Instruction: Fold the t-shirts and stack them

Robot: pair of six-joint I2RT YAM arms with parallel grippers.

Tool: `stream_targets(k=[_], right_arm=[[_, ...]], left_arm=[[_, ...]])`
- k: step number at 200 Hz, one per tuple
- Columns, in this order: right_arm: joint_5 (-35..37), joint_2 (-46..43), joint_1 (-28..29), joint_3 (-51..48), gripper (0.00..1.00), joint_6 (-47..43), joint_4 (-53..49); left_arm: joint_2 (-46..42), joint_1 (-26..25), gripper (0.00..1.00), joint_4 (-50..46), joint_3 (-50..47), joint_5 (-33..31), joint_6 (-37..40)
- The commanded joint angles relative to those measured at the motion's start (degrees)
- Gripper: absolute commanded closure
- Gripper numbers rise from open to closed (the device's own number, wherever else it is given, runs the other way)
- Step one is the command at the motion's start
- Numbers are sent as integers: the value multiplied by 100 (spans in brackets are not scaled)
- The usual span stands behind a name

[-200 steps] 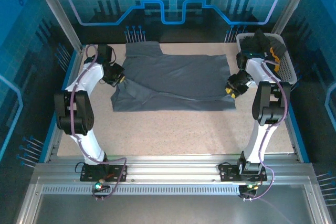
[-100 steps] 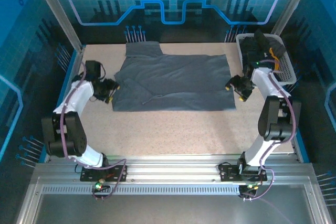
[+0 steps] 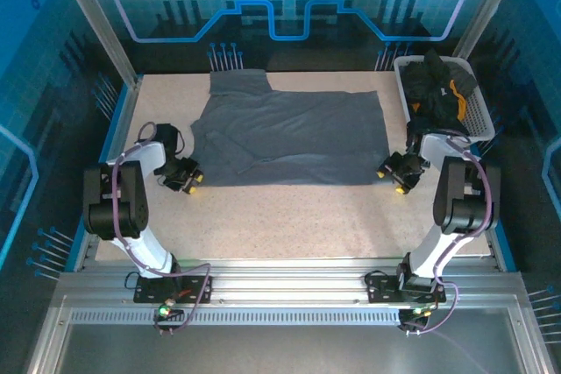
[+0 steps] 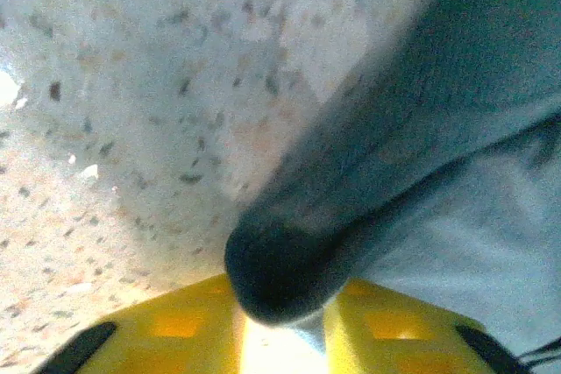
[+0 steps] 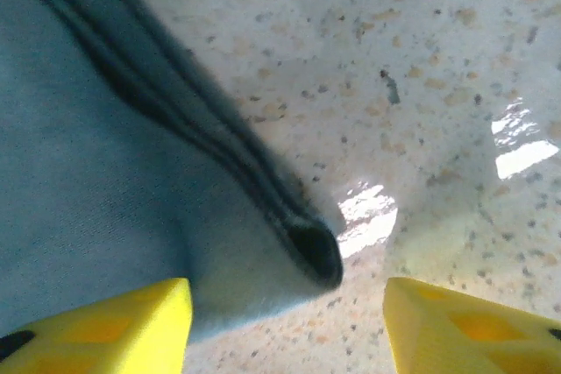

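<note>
While grey t-shirt [image 3: 294,137] lies long-side left-to-right | left gripper [image 3: 186,179] clenched on its near-left corner | right gripper [image 3: 396,177] released, jaws straddling near-right corner, nearer there

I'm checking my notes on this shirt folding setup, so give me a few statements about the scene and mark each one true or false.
1. A grey shirt lies spread out on the table. True.
2. Black shirts are piled in the basket. True.
3. The basket sits at the far left corner of the table. False: it is at the far right corner.
4. The right claw is open, with a corner of the grey shirt lying between its fingers. True.
5. The left claw grips a black shirt. False: it pinches a fold of the grey shirt at the shirt's near left corner.
</note>
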Motion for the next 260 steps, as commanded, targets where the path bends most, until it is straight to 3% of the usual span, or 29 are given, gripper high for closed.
stream_targets(k=[1, 24, 60, 100, 136, 206, 231, 260], right_arm=[[140, 420, 14, 223, 44, 110, -195], [343, 672, 113, 322, 58, 283, -163], [576, 748, 650, 791, 100, 211, -313], [610, 730, 1697, 1014, 100, 437, -764], [712, 419, 2379, 498, 100, 907, -1030], [825, -407, 2201, -653, 100, 813, -959], [793, -457, 2101, -458, 81, 644, -1073], [806, -673, 2088, -118, 60, 598, -1374]], left_arm=[[228, 49, 85, 295, 262, -215, 43], [267, 65, 100, 274, 303, -346, 20], [-83, 401, 100, 247, -15, -555, -109], [-995, 1244, 100, 130, -865, -597, -170], [-2030, 1798, 100, -328, -1590, -954, -361], [-2811, 1948, 100, -594, -2380, -1064, -677], [-2908, 1955, 100, -665, -2332, -1090, -646], [-3040, 1941, 64, -690, -2158, -1114, -514]])
